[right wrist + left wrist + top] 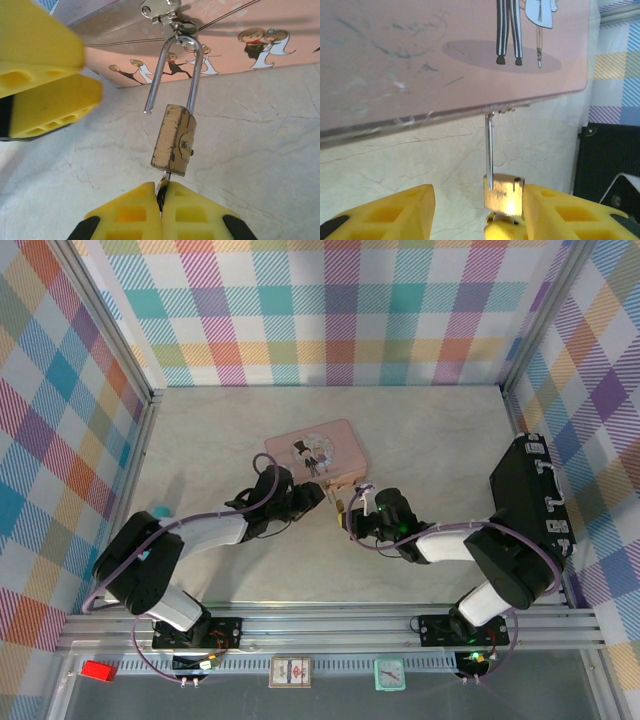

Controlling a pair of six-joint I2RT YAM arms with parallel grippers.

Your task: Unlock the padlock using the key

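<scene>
Pale marbled desk (260,125) lies beneath the padlock (174,140), hanging from the clasp (162,10) of the pink tin (240,55) with shackle (175,70) seemingly sprung, its long axis pointing down at the right fingers (135,215) clamped on the key (163,181), left fingers (395,212) apart flanking its body.

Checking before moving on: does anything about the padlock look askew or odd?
The padlock hangs tilted from the pink tin's clasp, and one leg of its shackle stands free of the body: it is open.
</scene>
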